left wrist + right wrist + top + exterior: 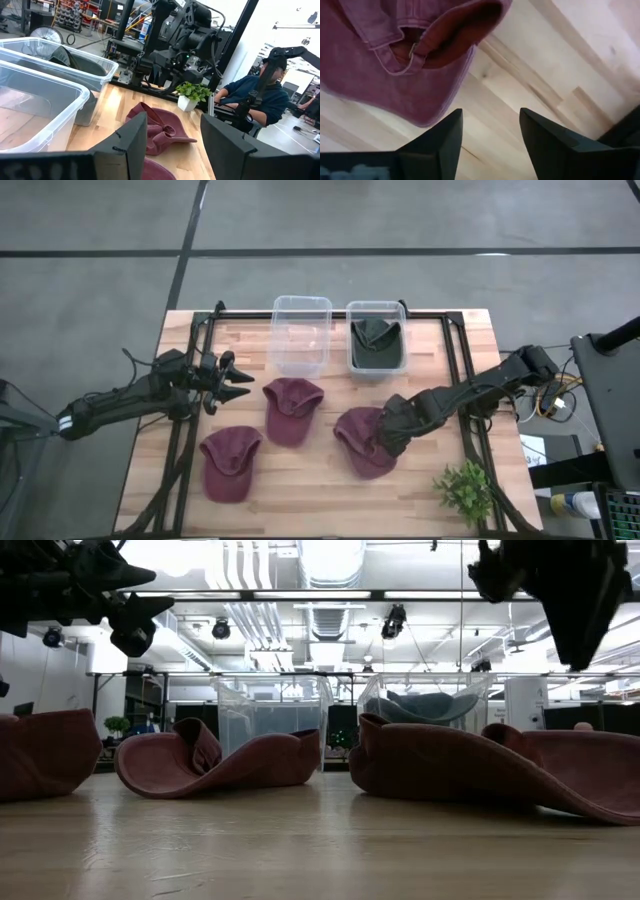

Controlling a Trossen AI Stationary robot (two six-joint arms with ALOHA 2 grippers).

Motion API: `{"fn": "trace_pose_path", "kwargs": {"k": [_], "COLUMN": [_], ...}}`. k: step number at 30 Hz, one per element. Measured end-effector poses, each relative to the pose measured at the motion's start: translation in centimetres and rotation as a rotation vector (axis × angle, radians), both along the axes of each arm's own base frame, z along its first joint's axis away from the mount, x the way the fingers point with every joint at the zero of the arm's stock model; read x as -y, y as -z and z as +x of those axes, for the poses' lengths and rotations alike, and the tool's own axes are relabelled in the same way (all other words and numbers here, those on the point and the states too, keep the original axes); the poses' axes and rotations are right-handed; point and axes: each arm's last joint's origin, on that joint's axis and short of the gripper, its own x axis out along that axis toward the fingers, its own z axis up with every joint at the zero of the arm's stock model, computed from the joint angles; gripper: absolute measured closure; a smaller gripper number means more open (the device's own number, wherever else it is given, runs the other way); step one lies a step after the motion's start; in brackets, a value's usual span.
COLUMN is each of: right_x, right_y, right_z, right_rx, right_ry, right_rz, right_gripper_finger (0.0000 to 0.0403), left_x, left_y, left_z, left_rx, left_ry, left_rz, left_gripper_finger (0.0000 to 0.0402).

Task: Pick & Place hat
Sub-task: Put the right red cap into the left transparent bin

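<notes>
Now on approach: right gripper (385, 442) over maroon hat (362, 440), fingers wide, empty; next drop and pinch.

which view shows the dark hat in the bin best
The high view: it looks straight into the right bin at the dark hat. The low view shows it blurred through the bin wall; the left wrist view shows only an edge; the right wrist view, nothing.

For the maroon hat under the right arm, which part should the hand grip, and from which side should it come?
Probably the edge of the brim, from above. The maroon hat lies flat on the wooden table, and the right hand hangs over it with its fingers open. In the right wrist view the brim edge lies just ahead of the fingers, thin enough to pinch.
</notes>
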Motion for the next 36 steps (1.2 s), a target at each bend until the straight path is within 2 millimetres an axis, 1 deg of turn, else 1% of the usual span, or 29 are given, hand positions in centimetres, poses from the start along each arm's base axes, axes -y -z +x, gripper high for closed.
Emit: {"fn": "trace_pose_path", "kwargs": {"k": [3,8,16,19,25,31,36], "right_x": [0.1,0.0,0.3,0.4,0.6,0.6,0.6], "right_y": [1.0,2.5,5.5,6.0,6.8,8.3,8.9], "right_z": [-0.3,-0.1,-0.5,-0.4,-0.7,-0.6,-0.7], "right_rx": [0.054,0.181,0.202,0.242,0.241,0.316,0.337], "right_ry": [0.017,0.017,0.031,0.044,0.067,0.131,0.192], "right_rz": [0.022,0.070,0.052,0.033,0.015,0.058,0.080], "right_gripper_finger": [0.0201,0.0193,0.0177,0.0170,0.0163,0.0182,0.0223], "left_x": [0.0,0.0,0.0,0.0,0.0,0.0,0.0], "left_y": [0.0,0.0,0.0,0.0,0.0,0.0,0.0], "left_z": [0.0,0.0,0.0,0.0,0.0,0.0,0.0], "left_rx": [-0.003,-0.004,-0.004,-0.004,-0.002,-0.002,-0.002], "left_ry": [0.000,0.000,0.000,0.000,0.000,0.000,0.000], "left_rz": [-0.001,-0.001,-0.002,-0.002,-0.002,-0.003,-0.004], "left_gripper_finger": [0.0223,0.0223,0.0223,0.0223,0.0223,0.0223,0.0223]}}
